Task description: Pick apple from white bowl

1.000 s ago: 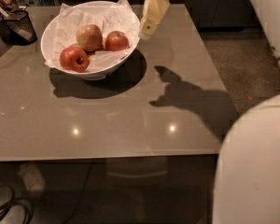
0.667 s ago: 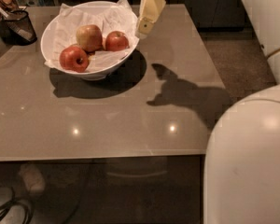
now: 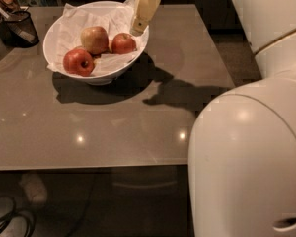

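At the far left of a glossy grey surface (image 3: 138,127) sat a wide white bowl (image 3: 102,76) lined with crumpled paper (image 3: 74,26) and holding three apples. The smallest, evenly red apple (image 3: 123,43) lay at the bowl's right side, just beside a yellowish-tan apple (image 3: 94,39); a deeper red apple (image 3: 79,62) lay nearer the front. The cream pincer (image 3: 136,31) hovered over the bowl's right rim, close to the small apple; it was spread open. The apple looked firm, smooth, fairly light and probably slippery, best gripped across its widest middle. Room seemed tight toward the tan apple and the rim, and open above.
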You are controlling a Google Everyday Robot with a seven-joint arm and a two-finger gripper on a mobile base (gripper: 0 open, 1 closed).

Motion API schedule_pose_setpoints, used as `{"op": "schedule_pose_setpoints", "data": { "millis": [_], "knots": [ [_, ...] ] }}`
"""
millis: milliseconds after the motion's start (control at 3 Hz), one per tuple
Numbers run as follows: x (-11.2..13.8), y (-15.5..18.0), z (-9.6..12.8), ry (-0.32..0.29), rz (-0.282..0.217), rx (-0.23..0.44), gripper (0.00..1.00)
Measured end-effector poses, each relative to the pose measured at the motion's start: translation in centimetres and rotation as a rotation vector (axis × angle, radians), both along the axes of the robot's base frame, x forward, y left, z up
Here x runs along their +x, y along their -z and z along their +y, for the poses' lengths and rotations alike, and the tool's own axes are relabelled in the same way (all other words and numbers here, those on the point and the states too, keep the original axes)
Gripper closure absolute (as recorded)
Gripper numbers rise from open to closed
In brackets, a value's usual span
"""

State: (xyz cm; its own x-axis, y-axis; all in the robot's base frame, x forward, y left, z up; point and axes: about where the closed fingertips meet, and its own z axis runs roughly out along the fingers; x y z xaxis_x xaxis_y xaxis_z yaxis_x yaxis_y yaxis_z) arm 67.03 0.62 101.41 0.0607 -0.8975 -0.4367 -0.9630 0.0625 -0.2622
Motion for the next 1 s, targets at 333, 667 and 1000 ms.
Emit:
{"op": "schedule_pose_setpoints", "data": {
  "millis": [333, 667, 1000],
  "knots": [
    [0.7, 0.3, 0.8, -0.010, 0.005, 0.004, 0.20],
    [1.3, 0.8, 1.3, -0.014, 0.012, 0.007, 0.22],
    [2.1, 2.3, 1.7, -0.012, 0.041, 0.001, 0.29]
  ]
}}
